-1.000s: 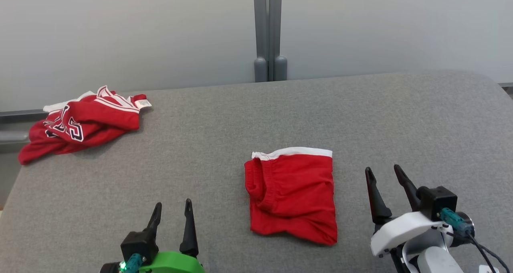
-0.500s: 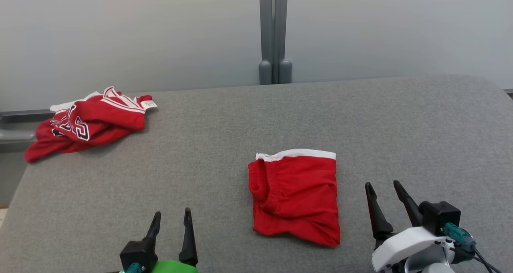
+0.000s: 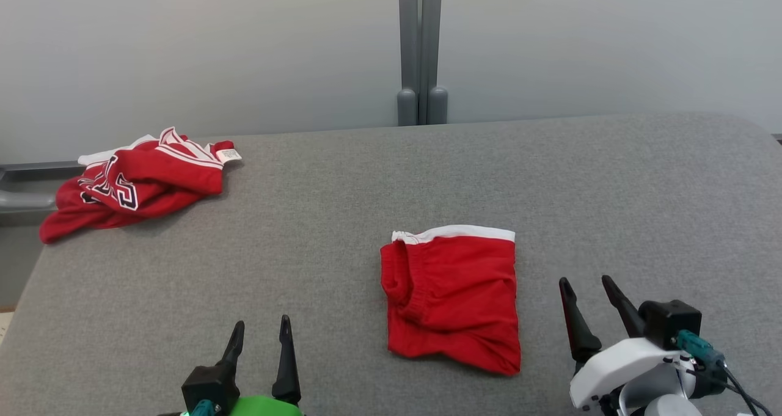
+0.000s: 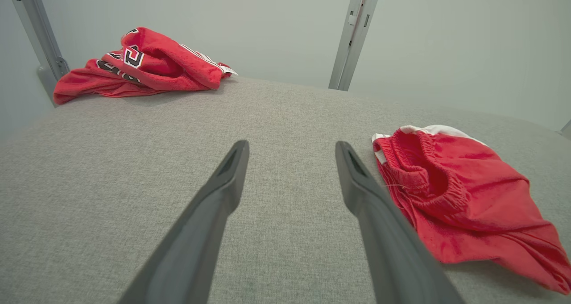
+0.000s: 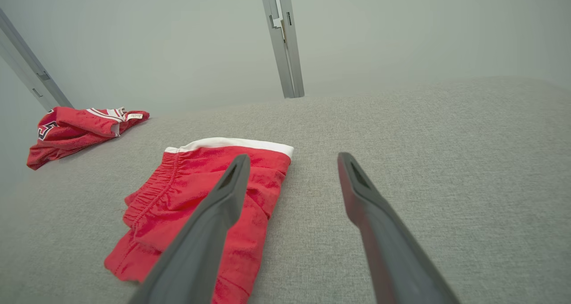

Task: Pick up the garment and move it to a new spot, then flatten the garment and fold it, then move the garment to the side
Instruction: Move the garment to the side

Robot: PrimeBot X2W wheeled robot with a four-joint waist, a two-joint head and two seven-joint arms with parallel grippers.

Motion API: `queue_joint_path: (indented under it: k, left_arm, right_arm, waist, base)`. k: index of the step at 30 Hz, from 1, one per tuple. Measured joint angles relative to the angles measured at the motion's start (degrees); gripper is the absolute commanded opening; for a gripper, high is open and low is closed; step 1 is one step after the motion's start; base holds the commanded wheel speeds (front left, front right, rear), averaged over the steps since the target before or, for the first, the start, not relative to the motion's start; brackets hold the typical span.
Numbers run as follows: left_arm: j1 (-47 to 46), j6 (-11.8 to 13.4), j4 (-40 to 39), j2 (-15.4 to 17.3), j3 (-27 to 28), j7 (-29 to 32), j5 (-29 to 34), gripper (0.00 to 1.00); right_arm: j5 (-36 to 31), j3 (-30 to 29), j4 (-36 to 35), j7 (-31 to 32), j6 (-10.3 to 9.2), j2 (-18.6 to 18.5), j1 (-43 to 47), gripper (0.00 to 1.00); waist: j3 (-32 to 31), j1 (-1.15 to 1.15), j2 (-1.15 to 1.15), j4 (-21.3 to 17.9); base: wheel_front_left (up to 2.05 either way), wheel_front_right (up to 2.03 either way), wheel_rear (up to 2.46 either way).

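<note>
The left fingers (image 3: 285, 336) and right fingers (image 3: 567, 300) slid back, still apart. Open bench (image 3: 641, 190) spreads at 3 o'clock of the shorts (image 3: 455, 300).

Garment (image 3: 453, 297): red shorts, folded, lying flat on grey bench (image 3: 317, 220).
Approx. rectangular packet, centre-right of bench, approx. square to it. White band (image 3: 455, 233) runs along far edge. Gathered elastic waistband (image 3: 408, 284) runs down left side & bulges up at far-left corner. Near edge skewed, w/ near-right corner sticking out lowest. Top layer lightly wrinkled.
</note>
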Motion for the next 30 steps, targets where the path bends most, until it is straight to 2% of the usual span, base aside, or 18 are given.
queue_joint_path:
  k: [12, 22, 30]
  left_arm:
    - [-0.45, 0.46, -0.96, 0.49, 0.25, 0.0, -0.19, 1.0]
    - [-1.88, 0.71, -2.12, 0.42, 0.62, 0.0, -0.25, 1.0]
    - [-3.11, 0.68, -3.6, 0.37, 1.45, 0.0, 0.31, 1.0]
  right_arm:
    - [0.51, -3.37, 1.57, 15.85, 0.0, -0.02, -11.45, 1.0]
    - [0.65, -4.74, 6.46, 31.05, 0.0, 0.04, -13.66, 1.0]
    - [3.2, -4.76, 13.25, 34.81, 0.0, 0.0, -16.4, 1.0]
  waist:
    - [2.38, 0.0, 0.0, 2.49]
    - [5.87, 0.0, 0.0, 6.54]
    - [9.68, 0.0, 0.0, 9.12]
  base:
    - [0.0, 0.0, 0.0]
    - [0.0, 0.0, 0.0]
    - [0.0, 0.0, 0.0]
